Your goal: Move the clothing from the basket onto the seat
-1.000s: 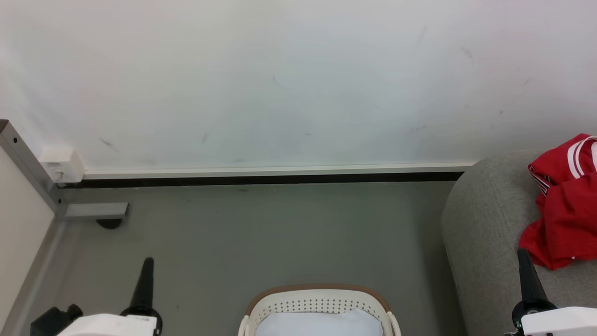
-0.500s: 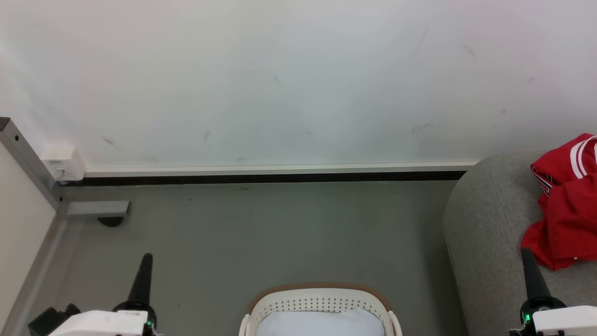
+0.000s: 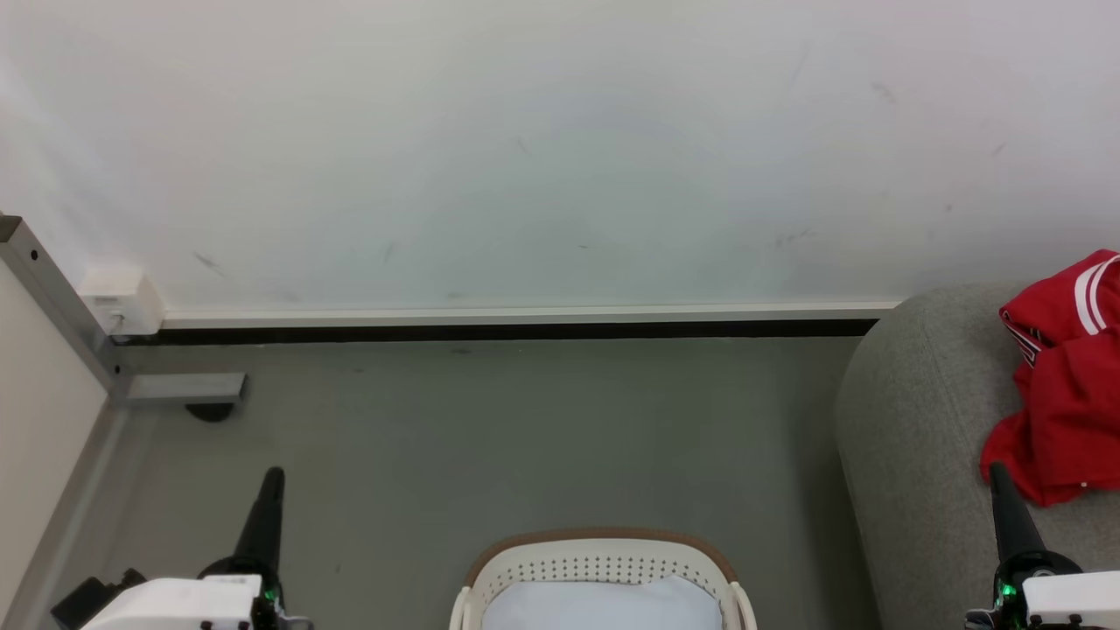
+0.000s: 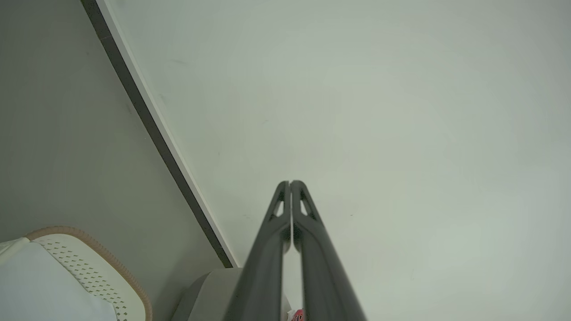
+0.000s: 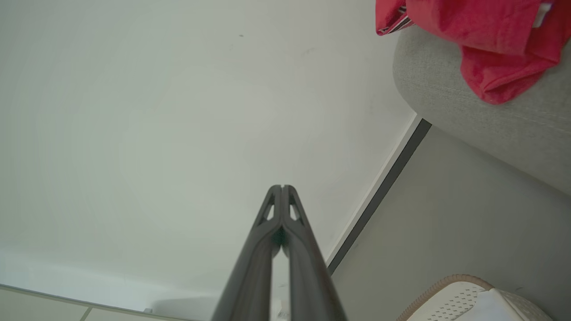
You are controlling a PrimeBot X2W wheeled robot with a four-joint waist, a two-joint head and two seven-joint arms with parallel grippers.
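Observation:
Red clothing (image 3: 1063, 376) with white stripe trim lies crumpled on the grey seat (image 3: 919, 437) at the right; the right wrist view has the clothing (image 5: 482, 40) on the seat (image 5: 490, 120) too. The cream basket (image 3: 599, 569) with a tan rim stands at the bottom centre, a pale white cloth (image 3: 599, 608) inside it. My left gripper (image 3: 273, 475) is shut and empty at the lower left, left of the basket. My right gripper (image 3: 997, 468) is shut and empty just below the clothing's lower edge. Both wrist views show shut fingertips: left gripper (image 4: 290, 183), right gripper (image 5: 282, 187).
A white wall (image 3: 560, 149) with a baseboard (image 3: 525, 317) runs behind the grey floor (image 3: 490, 437). A metal frame post with a foot (image 3: 179, 387) and a white box (image 3: 118, 302) stand at the left. The basket's rim (image 4: 111, 263) also appears beside my left fingers.
Both grippers have slid slightly outward in the head view, staying shut. The scene has shifted a little, so the camera has moved. The clothing and basket lie as before.

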